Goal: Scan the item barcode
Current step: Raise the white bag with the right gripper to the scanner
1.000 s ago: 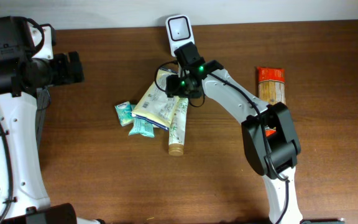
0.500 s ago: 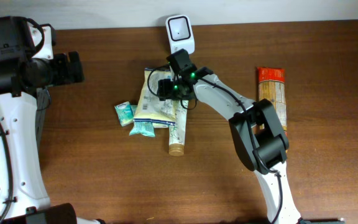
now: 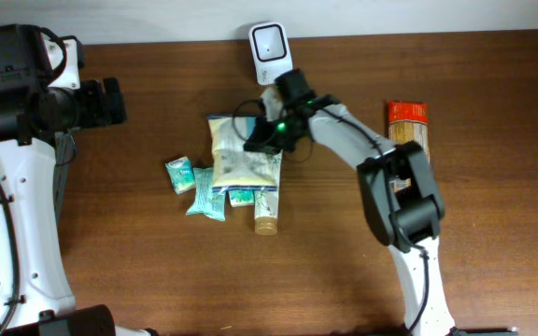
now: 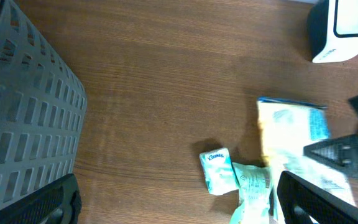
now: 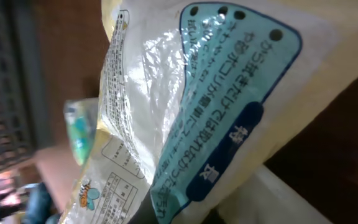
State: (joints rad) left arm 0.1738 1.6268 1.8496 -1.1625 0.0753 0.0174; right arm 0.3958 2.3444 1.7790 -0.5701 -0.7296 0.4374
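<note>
Green pack and white tube below yellow pouch (image 3: pixel 236 161)

Scanner (image 3: pixel 269 49) close behind pile (image 3: pixel 235 161); bare table (image 3: pixel 157 275) in front

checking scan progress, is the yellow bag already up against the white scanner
No, the yellow bag lies apart from the white scanner, a plain gap between them.

light: bright, even | overhead: sharp | right wrist: blurred, glare on packet (image 5: pixel 185 112)
</note>
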